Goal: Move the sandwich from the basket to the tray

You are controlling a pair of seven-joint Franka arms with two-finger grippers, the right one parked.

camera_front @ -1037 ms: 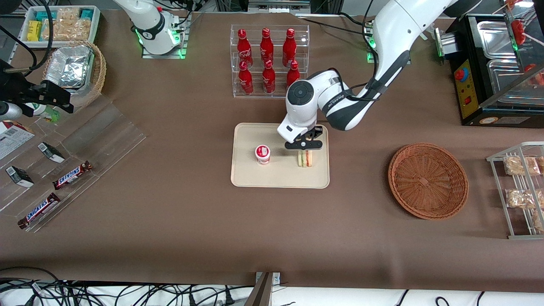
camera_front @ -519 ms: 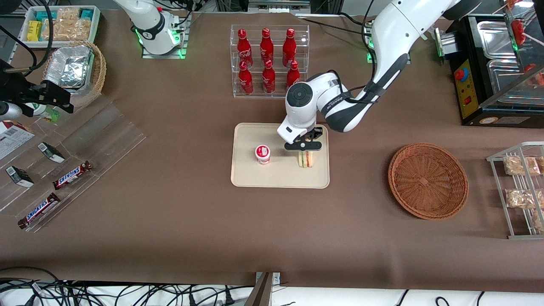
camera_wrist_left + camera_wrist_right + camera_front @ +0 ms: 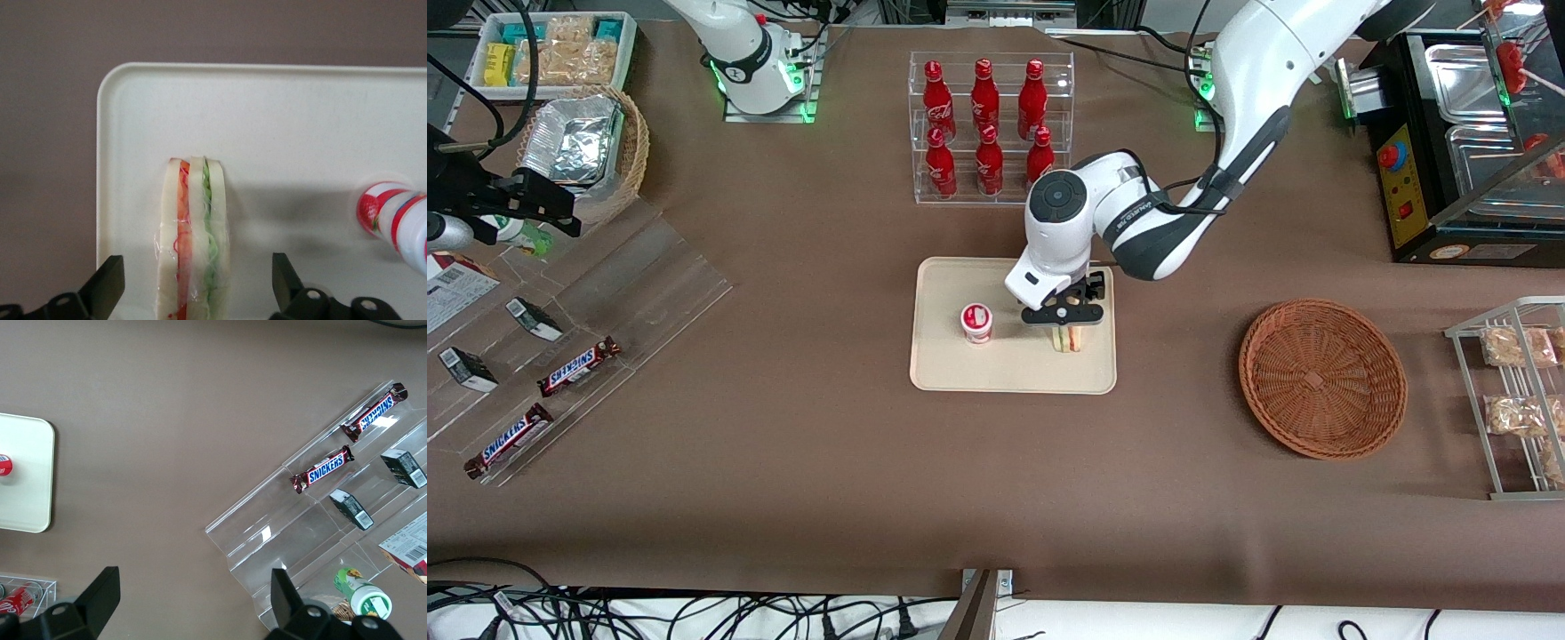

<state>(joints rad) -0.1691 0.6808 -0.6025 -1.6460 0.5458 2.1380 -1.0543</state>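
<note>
The sandwich (image 3: 1068, 340) stands on edge on the cream tray (image 3: 943, 364), near the tray's rim toward the working arm's end. In the left wrist view the sandwich (image 3: 193, 233) shows pale bread with red and green layers under clear wrap. My left gripper (image 3: 1065, 322) hovers right over it and is open. Its fingers (image 3: 110, 287) straddle the sandwich with a clear gap on each side, and the gripper (image 3: 197, 270) holds nothing. The round reddish-brown basket (image 3: 1322, 378) sits toward the working arm's end with nothing in it.
A small red-and-white cup (image 3: 976, 322) stands on the tray beside the sandwich. A clear rack of red bottles (image 3: 985, 124) stands farther from the front camera than the tray. A wire rack of bagged snacks (image 3: 1516, 391) sits past the basket.
The gripper has shifted slightly toward the front camera and now covers more of the sandwich. The sandwich stays on the tray.
</note>
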